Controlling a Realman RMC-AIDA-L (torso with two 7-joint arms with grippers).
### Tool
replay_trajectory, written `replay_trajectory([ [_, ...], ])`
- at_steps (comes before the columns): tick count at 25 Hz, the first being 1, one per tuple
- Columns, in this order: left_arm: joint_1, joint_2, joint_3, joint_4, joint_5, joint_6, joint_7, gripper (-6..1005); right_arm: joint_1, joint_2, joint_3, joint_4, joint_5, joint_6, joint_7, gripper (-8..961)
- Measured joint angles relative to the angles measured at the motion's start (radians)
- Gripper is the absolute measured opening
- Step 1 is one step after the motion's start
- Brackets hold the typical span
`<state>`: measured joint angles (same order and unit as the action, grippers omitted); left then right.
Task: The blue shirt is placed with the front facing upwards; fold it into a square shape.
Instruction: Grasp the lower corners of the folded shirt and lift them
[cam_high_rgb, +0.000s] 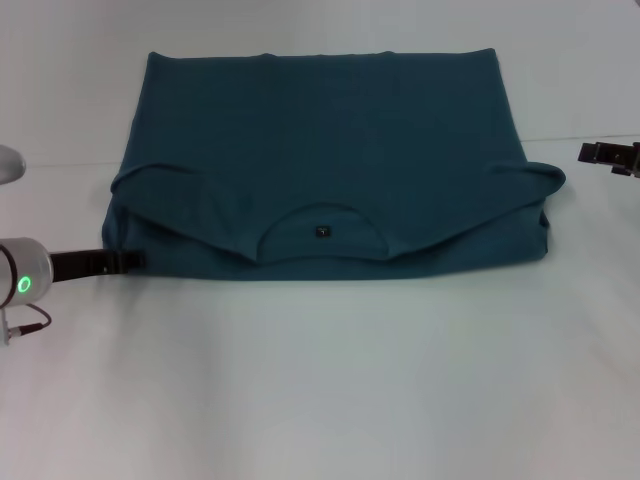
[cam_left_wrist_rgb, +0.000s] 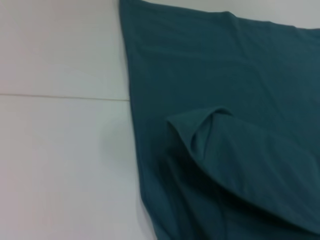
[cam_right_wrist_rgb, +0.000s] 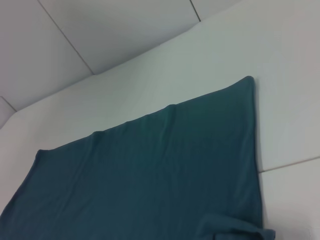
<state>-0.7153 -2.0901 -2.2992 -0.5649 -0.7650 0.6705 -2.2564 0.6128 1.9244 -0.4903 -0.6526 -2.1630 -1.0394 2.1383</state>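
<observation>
The right tool (cam_high_rgb: 608, 156) is cut off at the head view's edge (fingers unreadable); the blue shirt (cam_high_rgb: 320, 150) hides its lettering, folded under.

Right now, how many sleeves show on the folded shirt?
2: the left sleeve is folded in at the shirt's left near corner, the right sleeve at its right near corner.

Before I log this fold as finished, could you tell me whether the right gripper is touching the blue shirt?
Apart. The head view shows the right gripper off to the side, with bare white table between it and the blue shirt.
</observation>
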Motion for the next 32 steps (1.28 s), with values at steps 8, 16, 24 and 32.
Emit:
replay_trajectory([
  [8, -0.006, 0.014, -0.005, 0.013, -0.001, 0.006, 0.003, 446, -0.002, -0.015, -0.002, -0.009, -0.001, -0.061, 0.038, 692],
  [16, -0.009, 0.014, 0.001, -0.009, -0.004, 0.044, 0.006, 119, -0.001, -0.055, -0.009, -0.050, -0.123, -0.150, 0.192, 694],
  [24, -0.002, 0.008, -0.007, -0.050, -0.005, 0.090, 0.023, 24, 0.049, -0.125, -0.077, -0.046, -0.280, -0.231, 0.385, 704],
  [32, 0.002, 0.007, -0.008, -0.053, -0.009, 0.100, 0.030, 23, 0.109, -0.118, -0.112, -0.006, -0.348, -0.217, 0.428, 726],
])
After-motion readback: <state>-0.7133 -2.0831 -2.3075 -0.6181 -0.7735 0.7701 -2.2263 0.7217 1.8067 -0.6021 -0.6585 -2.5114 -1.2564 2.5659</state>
